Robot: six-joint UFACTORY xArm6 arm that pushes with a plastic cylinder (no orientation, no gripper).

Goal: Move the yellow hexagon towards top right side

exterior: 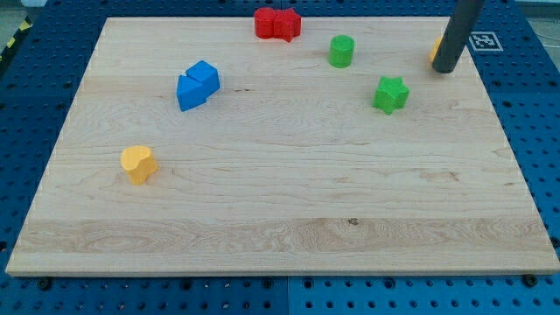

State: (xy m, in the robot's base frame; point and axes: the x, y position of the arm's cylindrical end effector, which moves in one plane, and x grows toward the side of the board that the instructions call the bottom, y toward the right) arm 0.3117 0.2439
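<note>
My tip point(446, 69) rests on the board near its top right corner. A sliver of a yellow-orange block point(434, 50) shows just left of the rod, touching it; the rod hides most of it, so I cannot make out its shape. A second yellow block point(138, 164), heart-like in shape, lies far off at the view's left, below the middle.
Two red blocks point(277, 24) sit together at the top edge. A green cylinder point(341, 51) lies left of and slightly above my tip, and a green star point(390, 94) left of and below it. Blue blocks point(198, 85) sit touching at upper left. The wooden board point(289, 210) lies on blue pegboard.
</note>
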